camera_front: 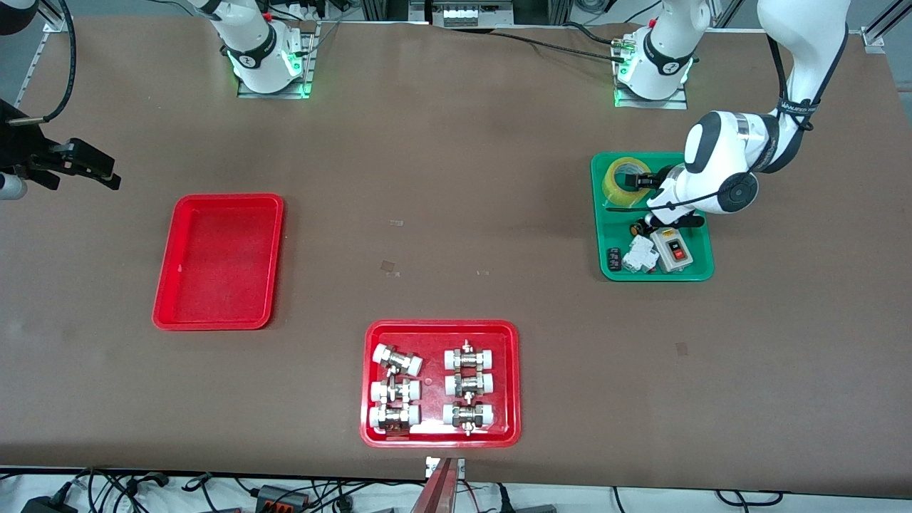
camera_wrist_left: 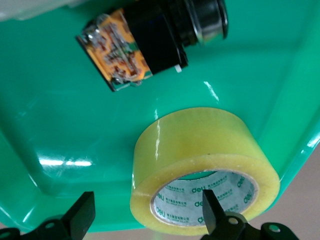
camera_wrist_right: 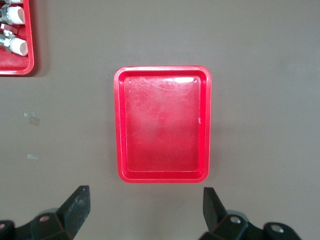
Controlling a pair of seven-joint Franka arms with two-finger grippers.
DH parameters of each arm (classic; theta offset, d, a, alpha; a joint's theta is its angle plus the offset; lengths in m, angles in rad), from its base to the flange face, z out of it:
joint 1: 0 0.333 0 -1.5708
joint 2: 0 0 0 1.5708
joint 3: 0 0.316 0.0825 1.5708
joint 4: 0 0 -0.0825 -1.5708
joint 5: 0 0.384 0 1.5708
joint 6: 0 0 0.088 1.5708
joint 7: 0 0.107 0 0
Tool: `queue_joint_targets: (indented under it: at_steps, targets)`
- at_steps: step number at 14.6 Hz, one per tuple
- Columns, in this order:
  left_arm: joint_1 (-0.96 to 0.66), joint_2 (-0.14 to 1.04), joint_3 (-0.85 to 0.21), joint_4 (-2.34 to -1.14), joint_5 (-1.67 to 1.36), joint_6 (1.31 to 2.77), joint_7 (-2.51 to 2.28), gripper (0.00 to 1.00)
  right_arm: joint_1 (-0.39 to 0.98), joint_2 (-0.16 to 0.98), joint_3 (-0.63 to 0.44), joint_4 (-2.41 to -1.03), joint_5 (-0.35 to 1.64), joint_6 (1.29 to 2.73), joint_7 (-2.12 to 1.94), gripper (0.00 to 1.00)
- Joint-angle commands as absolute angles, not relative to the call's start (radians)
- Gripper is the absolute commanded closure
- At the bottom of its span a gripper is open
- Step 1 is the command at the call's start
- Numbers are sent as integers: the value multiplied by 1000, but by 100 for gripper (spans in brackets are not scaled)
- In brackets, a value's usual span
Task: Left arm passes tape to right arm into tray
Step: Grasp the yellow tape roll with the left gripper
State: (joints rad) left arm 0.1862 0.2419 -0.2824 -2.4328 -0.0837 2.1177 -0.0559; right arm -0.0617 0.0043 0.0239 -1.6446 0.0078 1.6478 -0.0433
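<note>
The tape (camera_wrist_left: 202, 175) lay in the green tray (camera_front: 702, 267); the left gripper (camera_wrist_left: 150, 215) straddled its wall, fingers wide, one inside the core, evidently to pinch it; the right gripper (camera_wrist_right: 145, 207) waited open above the table, looking down on the empty red tray.
</note>
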Motion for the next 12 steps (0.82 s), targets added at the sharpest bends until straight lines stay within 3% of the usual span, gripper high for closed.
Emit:
queue_joint_targets:
  at_steps: [1, 4, 7, 12]
  targets:
    - [212, 235, -287, -2447, -100, 2131, 20, 54, -74, -12, 32, -1654, 18, 1635, -52, 0]
    - [222, 241, -287, -2444, -100, 2126, 32, 82, -74, -12, 32, -1654, 18, 1635, -52, 0]
    - [239, 242, -287, -2441, -100, 2125, 32, 98, -74, -12, 32, -1654, 18, 1635, -52, 0]
    - [242, 227, -288, -2410, -100, 2093, 32, 99, -74, -12, 32, -1654, 18, 1635, -54, 0]
